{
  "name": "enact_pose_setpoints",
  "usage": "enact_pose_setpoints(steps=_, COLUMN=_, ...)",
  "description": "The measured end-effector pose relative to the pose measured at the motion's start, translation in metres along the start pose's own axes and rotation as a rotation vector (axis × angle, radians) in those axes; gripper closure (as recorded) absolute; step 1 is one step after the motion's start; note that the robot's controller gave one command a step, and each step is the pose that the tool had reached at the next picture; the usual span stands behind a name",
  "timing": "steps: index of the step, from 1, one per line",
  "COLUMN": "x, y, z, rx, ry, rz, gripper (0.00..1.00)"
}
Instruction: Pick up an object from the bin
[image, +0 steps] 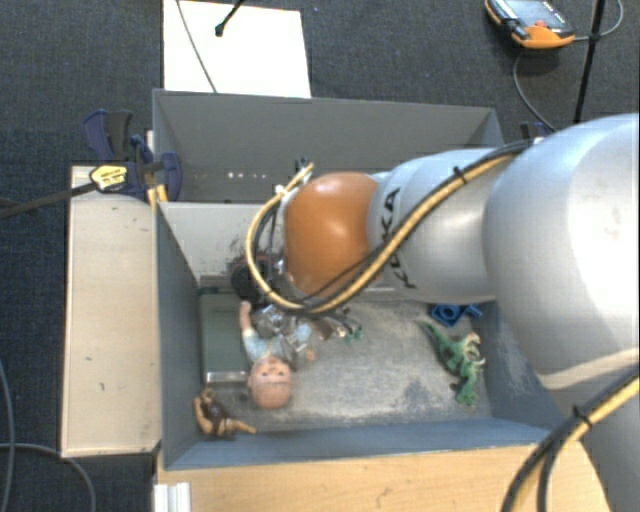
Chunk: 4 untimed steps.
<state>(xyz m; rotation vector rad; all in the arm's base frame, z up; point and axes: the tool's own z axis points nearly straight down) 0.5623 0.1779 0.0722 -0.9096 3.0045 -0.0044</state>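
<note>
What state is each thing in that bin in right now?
gripper: low in the bin's left half, right over the doll.
doll: lying on the floor, head showing, rest hidden beneath the gripper.
green flat box: lying flat along the left wall.
brown figure: lying in the near left corner.
green dinosaur: lying at the right end, apart from the gripper.
blue thing: partly hidden by the arm.

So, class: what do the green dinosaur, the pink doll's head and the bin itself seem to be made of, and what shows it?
Green dinosaur: probably moulded plastic or rubber, matt, with spiky cast detail.
Pink doll's head: likely soft vinyl, smooth with slight sheen.
Bin: sheet metal, flat grey folded walls, dull finish.
</note>
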Motion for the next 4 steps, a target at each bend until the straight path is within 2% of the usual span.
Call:
enact_pose_setpoints(steps=1, x=-0.002, y=-0.001, z=-0.039, rx=-0.006, ry=0.007, rz=0.002, gripper=1.0)
enact_pose_setpoints(steps=2, x=0.0, y=0.017, z=-0.061, rx=0.0, ry=-0.013, rz=0.004, gripper=1.0)
enact_pose_setpoints(steps=3, x=0.019, y=0.024, z=-0.082, rx=-0.008, ry=0.012, rz=0.01, gripper=1.0)
enact_pose_setpoints(steps=4, x=0.019, y=-0.01, z=-0.154, rx=-0.005, ry=0.002, rz=-0.018, gripper=1.0)
